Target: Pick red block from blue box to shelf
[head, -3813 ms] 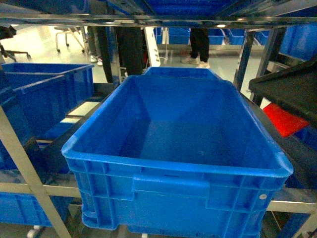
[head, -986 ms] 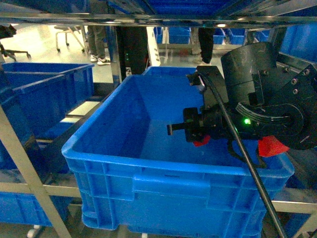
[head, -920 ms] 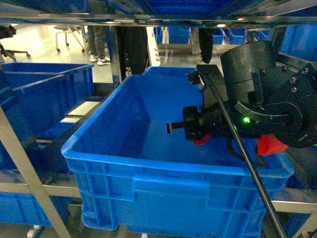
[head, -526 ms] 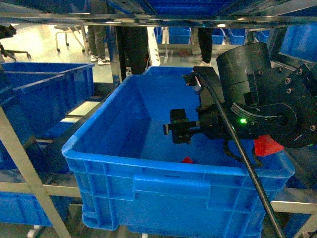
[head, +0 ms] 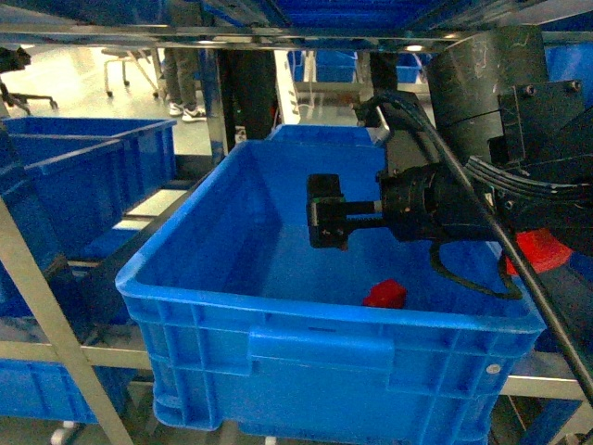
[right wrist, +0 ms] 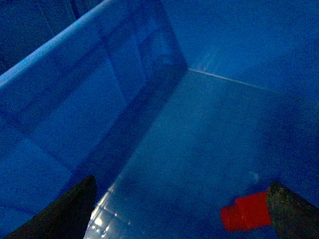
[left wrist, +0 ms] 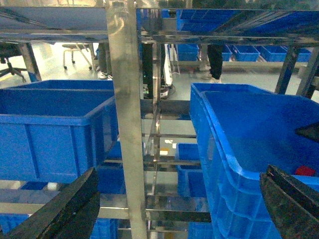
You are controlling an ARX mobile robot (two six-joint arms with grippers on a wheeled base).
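Note:
The red block (head: 384, 294) lies on its side on the floor of a big dark blue ribbed crate (head: 315, 348) that stands on the shelf (head: 37, 287). My right gripper (head: 321, 222) hangs open inside the crate, above and left of the block. In the right wrist view the block (right wrist: 246, 210) lies on the floor next to the right fingertip (right wrist: 291, 214), with nothing between the jaws of the gripper (right wrist: 179, 219). My left gripper (left wrist: 177, 214) is open and empty in front of a shelf post (left wrist: 124, 99). The blue box is in view.
More dark blue crates (head: 88, 176) fill the shelf to the left and below. A steel rail (head: 278, 39) runs close above the crate. A red object (head: 547, 250) shows behind my right arm. People stand on the floor beyond the rack.
A second ago my right gripper held the red block over the crate. It has since opened, the block has dropped to the crate floor, and the gripper has moved down and sideways.

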